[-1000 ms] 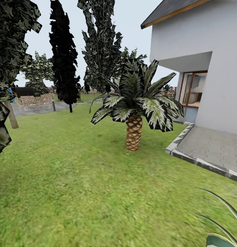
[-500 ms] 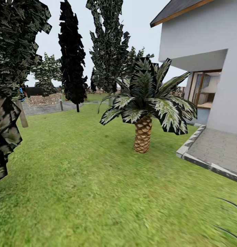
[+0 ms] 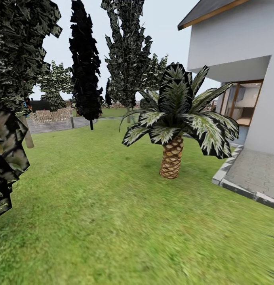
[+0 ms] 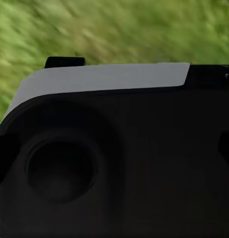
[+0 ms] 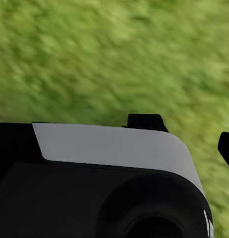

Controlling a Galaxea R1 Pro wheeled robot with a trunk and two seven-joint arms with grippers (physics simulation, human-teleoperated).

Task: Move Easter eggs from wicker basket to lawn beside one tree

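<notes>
The robot is travelling over the lawn (image 3: 113, 206), and a palm (image 3: 172, 130) stands centre-right. The basket isn't evident among the visible trees; perhaps scanning slowly would find it. Neither gripper's opening can be told.

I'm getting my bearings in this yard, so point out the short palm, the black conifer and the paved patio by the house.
short palm (image 3: 171, 158), head view, on its scaly trunk.
black conifer (image 3: 85, 71), head view, mid foliage.
paved patio (image 3: 257, 174), head view, on the grey paving.
</notes>
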